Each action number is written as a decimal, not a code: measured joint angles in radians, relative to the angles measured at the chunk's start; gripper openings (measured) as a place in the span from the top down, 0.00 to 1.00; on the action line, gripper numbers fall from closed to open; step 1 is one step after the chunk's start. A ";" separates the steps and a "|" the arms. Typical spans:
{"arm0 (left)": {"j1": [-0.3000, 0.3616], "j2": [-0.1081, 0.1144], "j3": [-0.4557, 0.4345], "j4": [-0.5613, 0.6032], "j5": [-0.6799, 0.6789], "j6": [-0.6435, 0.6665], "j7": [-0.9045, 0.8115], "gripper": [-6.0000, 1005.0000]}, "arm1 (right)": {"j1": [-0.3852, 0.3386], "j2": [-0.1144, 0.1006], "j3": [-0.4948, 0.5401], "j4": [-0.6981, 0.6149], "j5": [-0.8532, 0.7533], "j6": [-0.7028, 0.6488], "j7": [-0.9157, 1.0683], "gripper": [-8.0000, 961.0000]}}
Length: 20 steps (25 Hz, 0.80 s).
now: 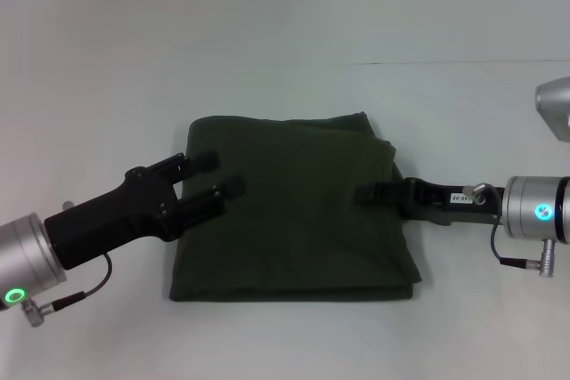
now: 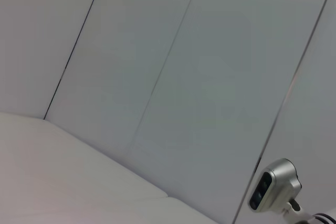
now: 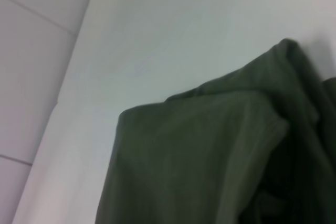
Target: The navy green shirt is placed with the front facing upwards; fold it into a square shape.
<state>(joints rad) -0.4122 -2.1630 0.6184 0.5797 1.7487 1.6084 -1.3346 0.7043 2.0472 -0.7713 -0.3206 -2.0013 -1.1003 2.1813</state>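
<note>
The navy green shirt (image 1: 298,211) lies folded into a rough square in the middle of the white table, plain side up. Its lettering and collar are hidden. My left gripper (image 1: 214,177) is open and hovers over the shirt's left edge, with one finger (image 1: 200,162) farther back than the other. My right gripper (image 1: 370,191) reaches in over the shirt's right edge, near its bunched back right corner. The right wrist view shows that corner of the shirt (image 3: 210,150) with loose folds. The left wrist view shows no shirt.
The white table (image 1: 285,86) extends on all sides of the shirt, and a wall of pale panels (image 2: 157,66) stands behind it. A silver camera head (image 1: 554,106) sits at the far right; it also shows in the left wrist view (image 2: 273,184).
</note>
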 joint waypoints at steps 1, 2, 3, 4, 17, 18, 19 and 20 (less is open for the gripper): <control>-0.002 0.000 0.000 0.000 0.000 0.000 0.000 0.33 | 0.001 0.001 -0.005 0.000 0.000 -0.006 0.000 0.29; -0.003 0.000 0.000 -0.001 0.000 -0.001 0.000 0.33 | 0.002 0.001 -0.008 0.000 0.000 -0.016 0.000 0.29; -0.004 0.000 0.000 -0.001 0.000 -0.001 0.000 0.33 | 0.002 0.001 -0.010 0.000 0.000 -0.027 0.000 0.29; -0.004 0.000 0.000 -0.001 0.000 -0.002 0.001 0.33 | 0.002 0.001 -0.011 0.000 0.000 -0.036 0.001 0.29; -0.014 0.000 0.000 -0.013 0.000 -0.007 0.003 0.33 | -0.027 -0.005 0.012 -0.016 0.011 -0.039 0.000 0.29; -0.015 0.000 0.000 -0.014 0.000 -0.007 0.004 0.33 | -0.024 -0.005 0.017 -0.018 0.011 -0.041 0.001 0.29; -0.015 0.000 0.000 -0.014 0.000 -0.007 0.004 0.33 | -0.023 -0.005 0.021 -0.025 0.011 -0.047 0.003 0.29; -0.016 0.000 0.000 -0.014 0.000 -0.007 0.004 0.33 | -0.022 -0.004 0.025 -0.035 0.012 -0.053 0.009 0.29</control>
<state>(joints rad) -0.4286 -2.1629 0.6182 0.5660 1.7486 1.6013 -1.3302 0.6824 2.0429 -0.7459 -0.3554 -1.9897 -1.1537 2.1900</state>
